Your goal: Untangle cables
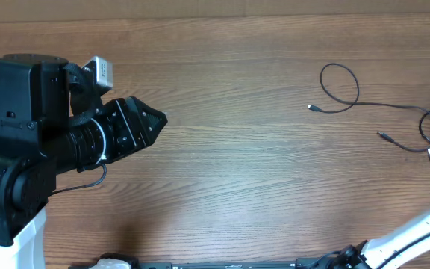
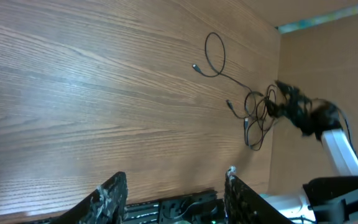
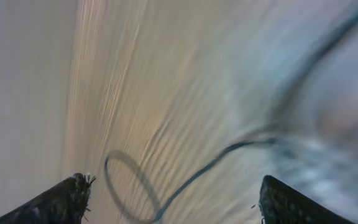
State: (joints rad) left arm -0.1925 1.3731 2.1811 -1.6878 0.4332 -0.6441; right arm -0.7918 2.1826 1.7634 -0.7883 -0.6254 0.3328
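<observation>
The right gripper (image 3: 174, 183) stands with its jaws wide apart and nothing clamped between them. Its own view is badly smeared, but a thin cord's loop (image 3: 128, 186) shows on the wood below the fingertips; whether it touches them cannot be told. In the left wrist view this gripper hangs at the far edge of the table (image 2: 73, 93), right over the knot (image 2: 257, 112) where the cables (image 1: 357, 90) bunch into overlapping rings. One strand runs out from there toward the middle, curls into an open ring and ends in a small plug (image 1: 311, 107). The left gripper (image 2: 174, 186) is half spread, empty, and well apart from all of it, over bare wood. The step in hand looks like choosing a hold on the bunch. To do it well, I would pick a single strand at the rim of the knot rather than its middle and close on that one only. Then I would draw it along the table toward open wood, slowly enough that the other rings slip off instead of tightening. The left gripper could come across to pin the rest.
</observation>
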